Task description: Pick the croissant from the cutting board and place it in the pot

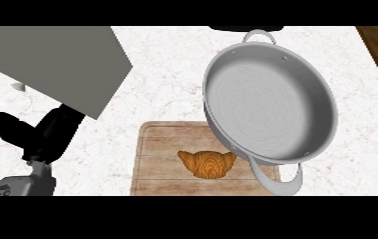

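- The task stood at its very start, as I judged it: the croissant (209,163) lay untouched on the wooden cutting board (159,155), at about six o'clock in the head view, and no hand was near it.
- The grey pot (269,100) sat at roughly two o'clock from the croissant, its near rim overhanging the board's right edge and its lower handle reaching down beside the croissant; nothing showed inside the pot.
- The next move, by my reckoning, called for a hand to travel over the board, come down on the croissant and close round it, minding the pot's rim and handle just beside it.
- The left hand (44,133) showed at about eight o'clock, well apart from the board, black fingers pointing up toward a grey slab (59,63); whether they were straight or curled I could not tell.
- The right hand did not show at all.
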`<state>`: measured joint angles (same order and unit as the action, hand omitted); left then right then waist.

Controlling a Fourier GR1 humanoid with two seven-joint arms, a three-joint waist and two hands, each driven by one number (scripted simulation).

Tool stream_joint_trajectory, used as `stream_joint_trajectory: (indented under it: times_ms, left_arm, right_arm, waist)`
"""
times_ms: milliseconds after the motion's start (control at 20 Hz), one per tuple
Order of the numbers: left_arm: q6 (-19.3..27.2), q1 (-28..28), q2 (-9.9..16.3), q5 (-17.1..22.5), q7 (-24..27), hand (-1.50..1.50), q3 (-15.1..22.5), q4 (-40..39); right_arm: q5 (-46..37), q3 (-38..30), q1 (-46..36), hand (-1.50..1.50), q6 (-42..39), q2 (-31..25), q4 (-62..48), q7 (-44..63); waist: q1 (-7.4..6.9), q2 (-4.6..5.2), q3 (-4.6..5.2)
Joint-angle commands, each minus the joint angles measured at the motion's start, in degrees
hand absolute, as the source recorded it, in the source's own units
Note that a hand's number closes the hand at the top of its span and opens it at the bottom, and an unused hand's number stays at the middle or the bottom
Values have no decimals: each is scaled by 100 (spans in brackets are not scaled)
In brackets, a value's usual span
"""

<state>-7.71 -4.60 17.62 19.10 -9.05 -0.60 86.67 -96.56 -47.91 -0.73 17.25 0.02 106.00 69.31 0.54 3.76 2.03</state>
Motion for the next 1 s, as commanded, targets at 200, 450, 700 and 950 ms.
stream_joint_trajectory:
  times_ms: [200,450,700,950]
  left_arm:
    - [-209,-172,-198,14,-140,0,388,-34]
    - [-226,-336,-374,-30,-213,0,601,-83]
    - [-286,-467,-491,-70,-269,0,764,-171]
    - [-229,-623,-715,-121,-407,0,964,-255]
  right_arm:
    - [-1269,-863,-1002,150,-580,-2,627,1326]
    - [-2102,-1291,-1688,150,-1061,-2,849,1442]
    - [-3105,-1697,-2425,150,-1418,-2,986,1578]
    - [-4150,-1845,-3211,150,-1695,-2,1126,1591]
  waist:
    - [-331,-51,-59]
    - [-564,-83,-108]
    - [-788,-92,-143]
    - [-902,-113,-168]
